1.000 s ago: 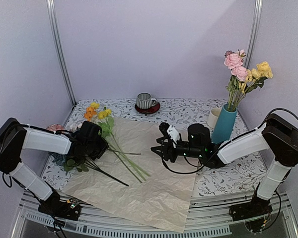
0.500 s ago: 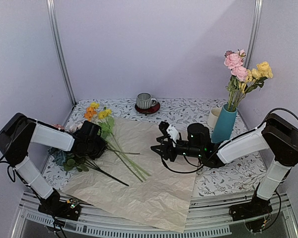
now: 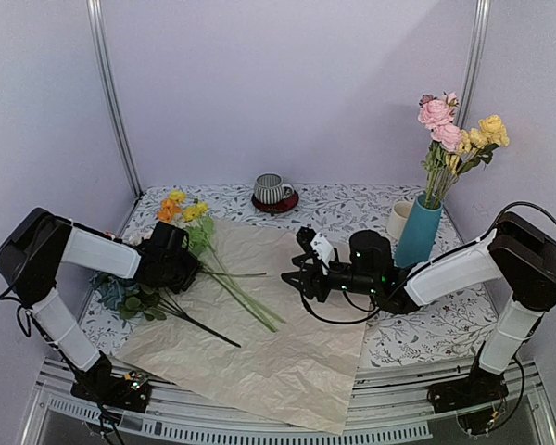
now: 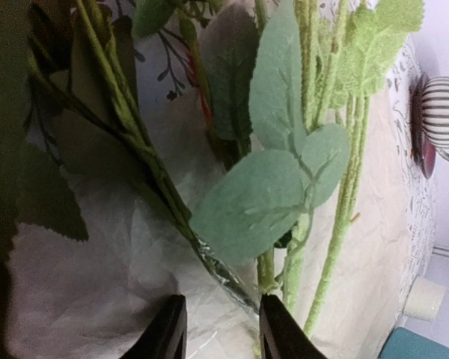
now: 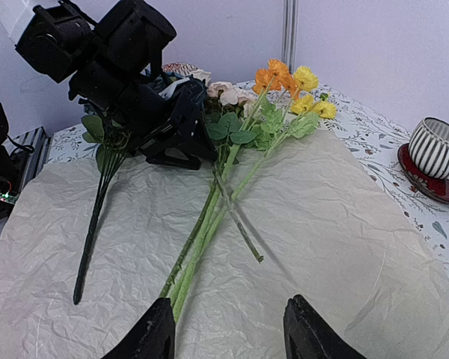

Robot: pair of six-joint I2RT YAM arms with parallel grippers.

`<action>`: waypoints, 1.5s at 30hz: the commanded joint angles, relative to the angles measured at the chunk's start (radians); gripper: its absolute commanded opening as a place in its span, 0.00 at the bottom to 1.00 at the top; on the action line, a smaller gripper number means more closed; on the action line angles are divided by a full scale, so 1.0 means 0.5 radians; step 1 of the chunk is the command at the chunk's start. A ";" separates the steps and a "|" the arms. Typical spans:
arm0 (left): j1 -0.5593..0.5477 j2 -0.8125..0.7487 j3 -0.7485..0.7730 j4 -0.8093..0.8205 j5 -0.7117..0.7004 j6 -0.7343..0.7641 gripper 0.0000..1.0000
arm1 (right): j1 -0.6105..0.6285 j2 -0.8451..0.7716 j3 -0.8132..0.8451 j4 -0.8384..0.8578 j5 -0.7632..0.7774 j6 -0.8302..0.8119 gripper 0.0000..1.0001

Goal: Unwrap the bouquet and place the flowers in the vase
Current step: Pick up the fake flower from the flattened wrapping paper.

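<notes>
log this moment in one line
left pincer: open at stems on paper | right pincer: open, empty, over paper | vase: holds pink, yellow flowers

Floral-patterned table (image 3: 352, 199), crinkled paper (image 3: 287, 362) spread across its middle, striped cup (image 3: 271, 188) on a red saucer (image 3: 276, 206) at the back, mug (image 3: 398, 221) and vase (image 3: 418, 234) standing right.

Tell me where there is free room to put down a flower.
Free: the near half of the paper, in front of the stems and the right gripper; also the table strip between striped cup and cream mug. Crowded: the left, around the left gripper, and beside the vase.
</notes>
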 commanded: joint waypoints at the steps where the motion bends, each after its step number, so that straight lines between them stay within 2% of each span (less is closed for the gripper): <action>1: 0.032 0.009 0.019 0.012 -0.002 -0.020 0.36 | 0.015 0.041 0.047 -0.009 0.030 -0.021 0.51; 6: 0.045 0.056 0.024 0.045 0.031 -0.037 0.33 | 0.014 0.042 0.053 -0.018 0.027 -0.015 0.51; 10: 0.055 0.108 0.012 0.129 0.097 -0.023 0.26 | 0.015 0.040 0.052 -0.018 0.033 -0.016 0.51; 11: 0.054 0.107 0.014 0.131 0.109 -0.020 0.22 | 0.014 0.037 0.050 -0.016 0.033 -0.014 0.51; 12: 0.057 0.103 0.016 0.134 0.118 -0.005 0.14 | 0.015 0.036 0.046 -0.017 0.036 -0.014 0.51; 15: 0.055 0.032 0.013 0.094 0.106 0.020 0.02 | 0.016 0.031 0.047 -0.015 0.039 -0.019 0.51; 22: 0.024 -0.344 -0.075 -0.016 0.108 -0.042 0.01 | 0.015 0.036 0.050 -0.021 0.039 -0.020 0.51; 31: -0.084 -0.843 -0.167 -0.183 -0.033 -0.044 0.01 | 0.015 0.039 0.051 -0.021 0.032 -0.015 0.51; 34: -0.134 -0.930 -0.158 -0.133 -0.019 0.162 0.00 | 0.015 0.036 0.053 -0.021 0.022 -0.010 0.51; 36: -0.174 -0.957 -0.170 -0.032 0.054 0.460 0.00 | 0.015 0.022 0.048 -0.020 0.016 -0.003 0.51; 40: -0.242 -1.043 -0.271 0.307 0.445 0.976 0.00 | 0.014 -0.011 0.024 -0.002 -0.010 0.018 0.51; 45: -0.345 -1.277 -0.478 0.545 0.611 1.288 0.00 | 0.014 -0.062 0.027 0.005 -0.129 0.080 0.51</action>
